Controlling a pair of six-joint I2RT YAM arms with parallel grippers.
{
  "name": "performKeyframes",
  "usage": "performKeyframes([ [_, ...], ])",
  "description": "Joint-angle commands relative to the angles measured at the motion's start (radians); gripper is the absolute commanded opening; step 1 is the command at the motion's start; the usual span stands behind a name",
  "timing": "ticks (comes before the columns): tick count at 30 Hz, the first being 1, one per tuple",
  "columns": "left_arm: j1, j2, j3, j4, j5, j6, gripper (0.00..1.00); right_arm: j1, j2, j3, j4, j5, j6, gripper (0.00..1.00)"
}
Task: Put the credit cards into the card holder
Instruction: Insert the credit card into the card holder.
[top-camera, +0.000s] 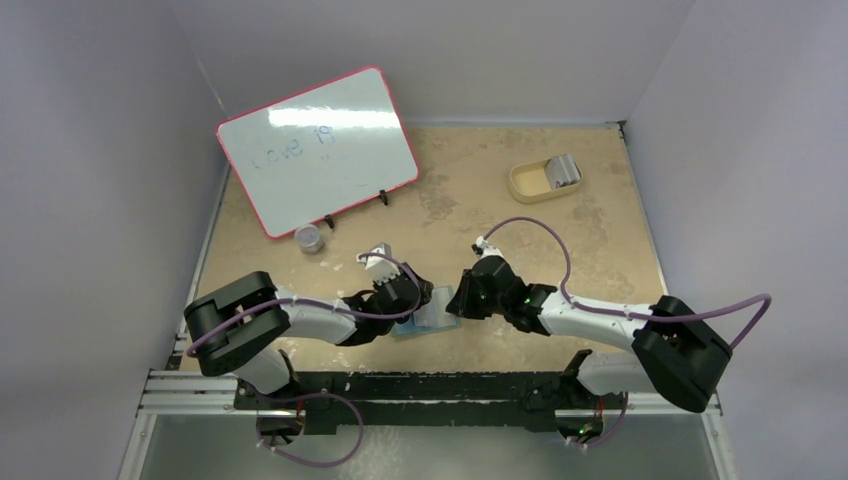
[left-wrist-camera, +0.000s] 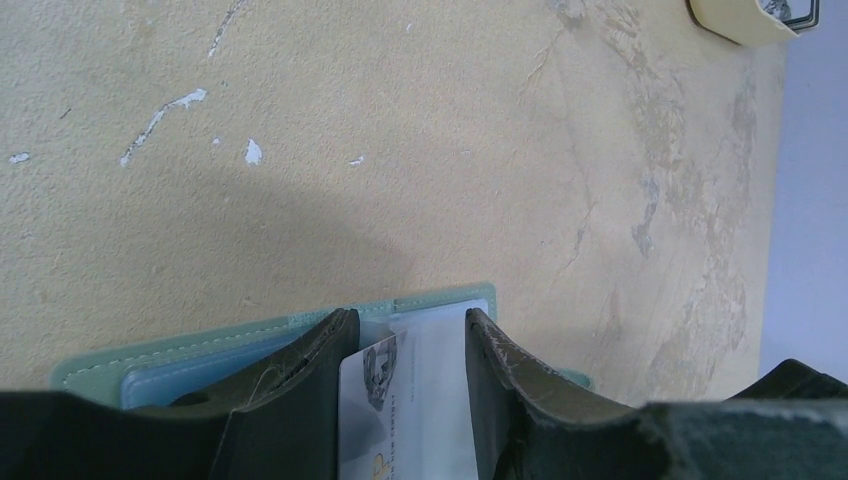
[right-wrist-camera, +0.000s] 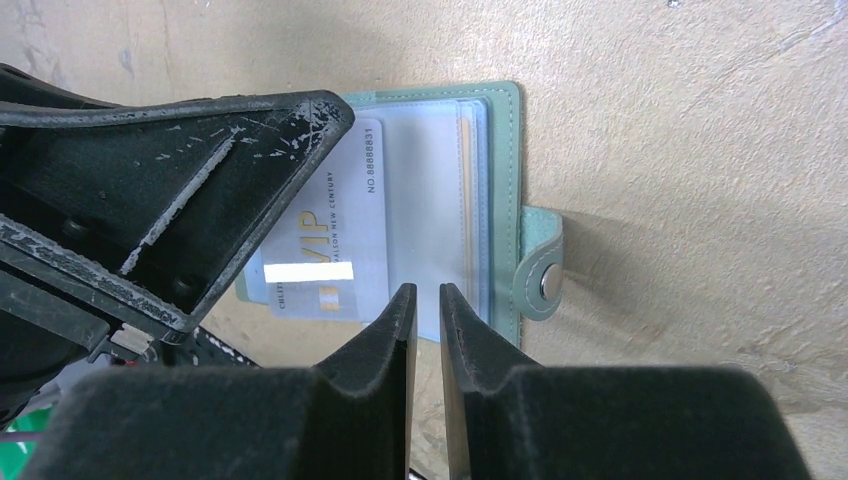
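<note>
The grey-green card holder (top-camera: 432, 322) lies open on the table between my two grippers, its light blue pockets up and its snap tab (right-wrist-camera: 546, 285) to one side. My left gripper (left-wrist-camera: 405, 325) is part open at a pale blue-white credit card (left-wrist-camera: 420, 400) printed "VIP". The card is between its fingers, with the leading end inside a pocket of the holder (left-wrist-camera: 150, 365). The card (right-wrist-camera: 330, 240) also shows in the right wrist view, under a left finger (right-wrist-camera: 200, 200). My right gripper (right-wrist-camera: 428, 295) is shut with a thin gap, its tips at the near edge of the holder's clear pockets (right-wrist-camera: 450, 200).
A tan rounded tray (top-camera: 530, 185) with grey cards (top-camera: 563, 172) in it stands at the back right; its corner shows in the left wrist view (left-wrist-camera: 735, 18). A red-framed whiteboard (top-camera: 315, 150) leans at the back left, with a small jar (top-camera: 310, 238) before it.
</note>
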Motion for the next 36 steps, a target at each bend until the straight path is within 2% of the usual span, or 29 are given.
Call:
performKeyframes([
  [1, 0.000, 0.019, -0.048, -0.163, 0.015, -0.010, 0.43, 0.004, -0.009, -0.006, 0.026, 0.002, -0.012, 0.16],
  [13, 0.000, -0.011, -0.027, -0.258, -0.027, 0.006, 0.45, 0.005, -0.017, -0.008, 0.028, 0.002, -0.013, 0.16],
  [17, 0.001, 0.002, -0.019, -0.256, -0.022, 0.006, 0.45, 0.005, -0.012, 0.001, 0.076, 0.017, -0.036, 0.16],
  [22, 0.001, 0.034, -0.008, -0.248, -0.019, 0.002, 0.42, 0.005, 0.002, 0.005, 0.072, 0.023, -0.025, 0.16],
  [27, 0.000, 0.069, -0.005, -0.200, -0.018, -0.017, 0.35, 0.004, -0.006, -0.006, 0.112, 0.008, -0.023, 0.16],
  [31, -0.003, 0.093, -0.004, -0.162, -0.015, -0.044, 0.33, 0.006, -0.011, -0.009, 0.115, 0.005, -0.017, 0.16],
  [33, -0.002, 0.089, -0.011, -0.143, -0.019, -0.056, 0.33, 0.009, -0.012, -0.016, 0.124, 0.002, -0.006, 0.19],
  [36, -0.003, 0.081, -0.020, -0.123, -0.017, -0.075, 0.34, 0.035, -0.007, -0.017, 0.131, 0.021, 0.027, 0.29],
])
